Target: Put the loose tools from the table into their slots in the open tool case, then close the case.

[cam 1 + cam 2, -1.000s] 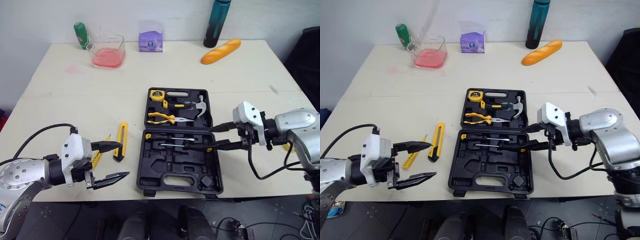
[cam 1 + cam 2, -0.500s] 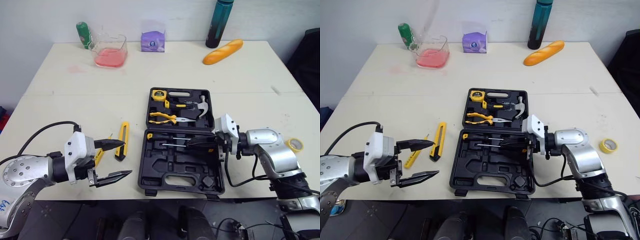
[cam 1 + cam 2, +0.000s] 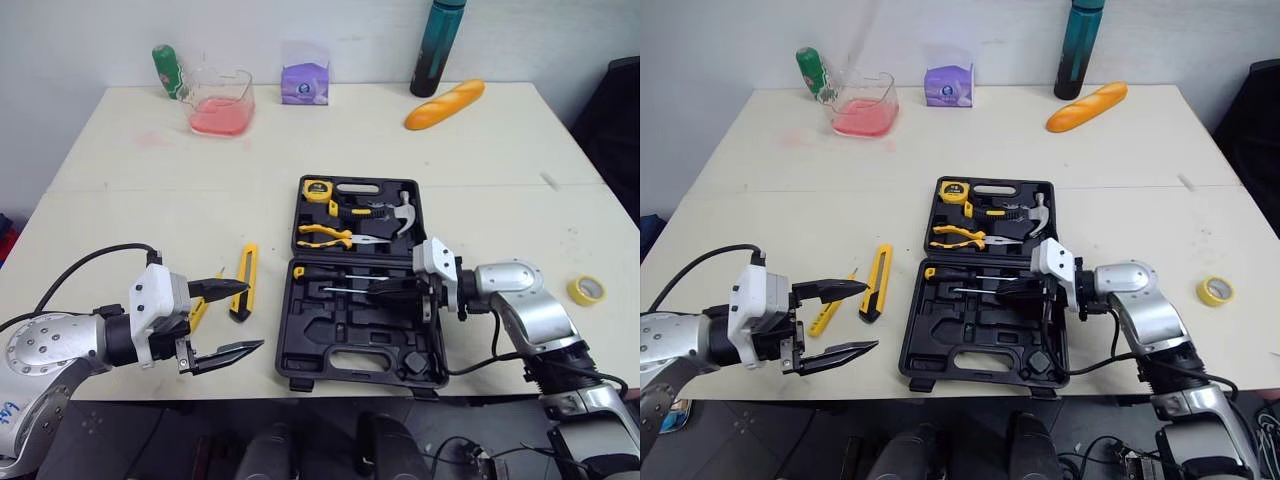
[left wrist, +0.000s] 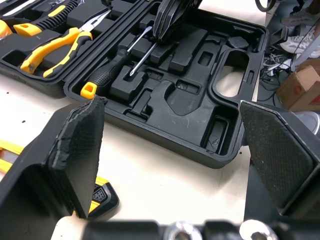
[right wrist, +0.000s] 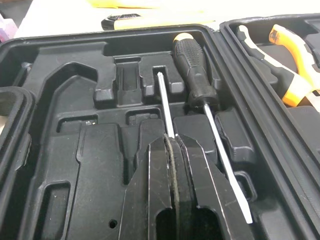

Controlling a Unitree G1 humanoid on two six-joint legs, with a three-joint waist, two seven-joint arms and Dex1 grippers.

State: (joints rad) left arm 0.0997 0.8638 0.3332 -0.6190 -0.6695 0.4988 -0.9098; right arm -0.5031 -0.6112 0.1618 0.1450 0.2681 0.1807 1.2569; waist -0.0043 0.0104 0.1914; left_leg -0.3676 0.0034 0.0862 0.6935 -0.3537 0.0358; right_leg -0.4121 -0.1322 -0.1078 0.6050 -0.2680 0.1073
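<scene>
At the near left edge of the tabletop [image 3: 130, 200] the left hand [image 3: 250, 317] is held with its two fingers spread wide, nothing between them. Just beyond it lie a slim yellow tool [image 3: 823, 318], partly hidden, and a yellow utility knife [image 3: 243, 282], both loose on the tabletop left of the tool case [image 3: 345, 335].

Over the near half of the case the right hand [image 3: 380, 288] is laid low, its fingers closed flat together on the handle end of a thin screwdriver [image 5: 165, 102], whose shaft runs out from under them along its groove. The handle itself is covered, so it cannot be told whether it is fully seated. A black-handled screwdriver [image 5: 192, 65] already lies in the next slot farther back.

The step in hand is judged to be the seating of the thin screwdriver. Pressure is best applied straight down over the handle with the shaft kept in line with its groove. The hand should then be lifted vertically, so that the tool is not dragged out.

A yellow tape roll [image 3: 585, 290] sits alone at the right. In the far half, pliers [image 3: 322, 236], hammer [image 3: 402, 212] and tape measure [image 3: 316, 190] are stowed.
</scene>
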